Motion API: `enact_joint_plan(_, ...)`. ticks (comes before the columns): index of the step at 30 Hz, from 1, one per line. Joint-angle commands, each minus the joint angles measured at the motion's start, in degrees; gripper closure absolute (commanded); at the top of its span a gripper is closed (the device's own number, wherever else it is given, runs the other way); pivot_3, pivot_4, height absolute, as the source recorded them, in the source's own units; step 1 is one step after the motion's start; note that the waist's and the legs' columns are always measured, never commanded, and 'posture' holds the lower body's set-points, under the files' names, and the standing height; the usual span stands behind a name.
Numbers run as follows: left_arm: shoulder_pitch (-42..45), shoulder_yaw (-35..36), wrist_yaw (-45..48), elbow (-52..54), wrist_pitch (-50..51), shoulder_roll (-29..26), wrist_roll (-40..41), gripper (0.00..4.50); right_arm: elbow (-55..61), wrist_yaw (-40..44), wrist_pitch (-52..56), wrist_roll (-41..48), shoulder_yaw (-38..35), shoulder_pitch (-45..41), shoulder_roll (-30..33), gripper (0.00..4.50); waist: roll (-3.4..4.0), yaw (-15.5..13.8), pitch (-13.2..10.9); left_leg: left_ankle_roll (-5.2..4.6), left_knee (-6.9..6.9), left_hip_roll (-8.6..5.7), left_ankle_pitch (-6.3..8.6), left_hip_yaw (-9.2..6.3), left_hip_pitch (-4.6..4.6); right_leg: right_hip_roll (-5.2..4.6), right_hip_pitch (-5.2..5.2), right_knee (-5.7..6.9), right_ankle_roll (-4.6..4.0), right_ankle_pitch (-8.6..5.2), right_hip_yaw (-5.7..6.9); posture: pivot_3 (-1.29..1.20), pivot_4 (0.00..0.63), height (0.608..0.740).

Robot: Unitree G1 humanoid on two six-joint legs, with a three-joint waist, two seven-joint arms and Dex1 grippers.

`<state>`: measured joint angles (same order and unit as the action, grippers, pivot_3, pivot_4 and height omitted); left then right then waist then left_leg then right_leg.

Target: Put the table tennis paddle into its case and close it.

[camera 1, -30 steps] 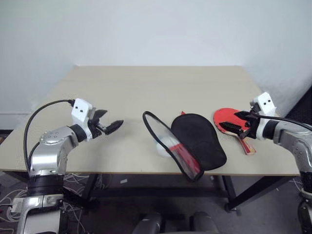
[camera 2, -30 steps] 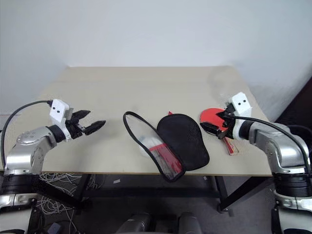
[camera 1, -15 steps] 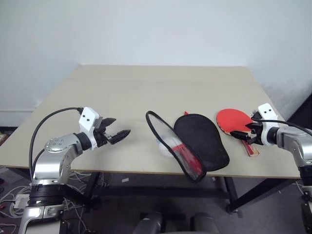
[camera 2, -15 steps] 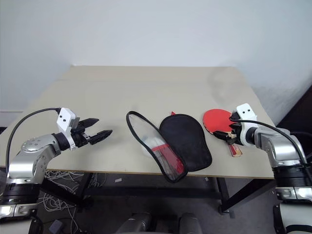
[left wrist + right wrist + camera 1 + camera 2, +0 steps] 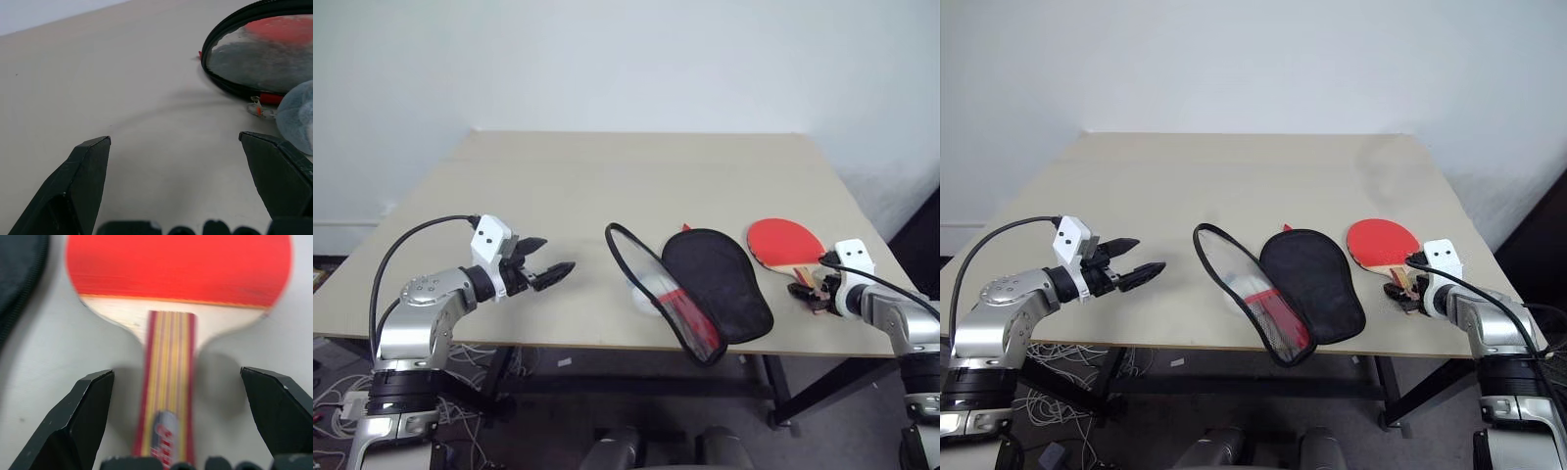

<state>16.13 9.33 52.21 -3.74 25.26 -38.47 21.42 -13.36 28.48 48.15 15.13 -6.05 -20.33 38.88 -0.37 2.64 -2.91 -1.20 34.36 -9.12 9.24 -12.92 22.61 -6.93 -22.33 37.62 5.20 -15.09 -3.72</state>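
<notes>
With your right gripper (image 5: 178,418) spread wide astride the handle of the paddle (image 5: 784,240), which lies flat beside the open case (image 5: 715,282), and the left gripper (image 5: 548,264) wide and empty, pinch that stiff, light handle, not the slick rubber.

Beige rectangular table (image 5: 607,176) with dark metal legs (image 5: 781,392), far edge against a plain white wall (image 5: 626,59). Grey carpet floor (image 5: 842,431) under it. Loose white cables (image 5: 1048,406) tangled on the floor below the table's left side. Even, soft indoor light, faint shadows.
</notes>
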Motion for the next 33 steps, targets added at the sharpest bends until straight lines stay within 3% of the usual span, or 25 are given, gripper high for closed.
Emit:
enact_joint_plan(1,0.2,0.5,3.5,4.2,0.0,-1.1,3.2,0.00,-0.7,-0.9,-1.0,-0.6,-2.0,0.0,-0.1,0.18,-0.01,0.0,0.0,0.00,0.00,0.00,0.00,0.00,0.00,0.00,0.00,0.00,0.00,0.00,0.00,0.00,0.000,0.739)
enact_joint_plan(4,-0.7,1.1,7.3,8.0,2.3,-1.8,7.1,0.00,-1.2,-1.3,-1.3,-0.8,-2.0,0.0,-0.3,0.86,-0.01,0.0,0.0,-0.01,0.00,-0.01,0.01,0.01,0.01,-0.02,0.02,-0.02,0.00,0.00,0.00,0.00,0.000,0.739)
enact_joint_plan(11,-1.0,2.7,13.0,14.7,5.1,-5.2,14.0,0.00,-2.2,-2.1,-1.7,-1.0,-1.8,-0.7,-0.9,3.33,-0.02,0.0,0.0,-0.01,0.00,0.00,0.02,0.01,-0.02,-0.01,0.03,-0.03,-0.01,-0.01,0.00,0.00,0.000,0.739)
enact_joint_plan(18,1.2,3.5,14.1,15.2,5.5,-7.8,15.9,0.00,0.4,-3.2,-1.7,0.2,-3.1,-2.7,-2.3,3.37,-0.02,0.1,0.0,-0.01,0.00,0.02,0.02,0.03,-0.02,0.01,0.03,-0.02,-0.02,-0.01,-0.03,0.00,0.000,0.739)
enact_joint_plan(33,2.0,2.0,12.9,13.9,4.0,-7.5,14.8,0.00,31.5,-10.7,18.2,6.2,-1.3,-2.8,-13.9,3.37,0.10,-0.1,-0.1,0.00,-0.04,0.05,0.05,0.06,0.03,0.05,-0.12,0.00,-0.02,-0.02,-0.13,0.00,0.000,0.739)
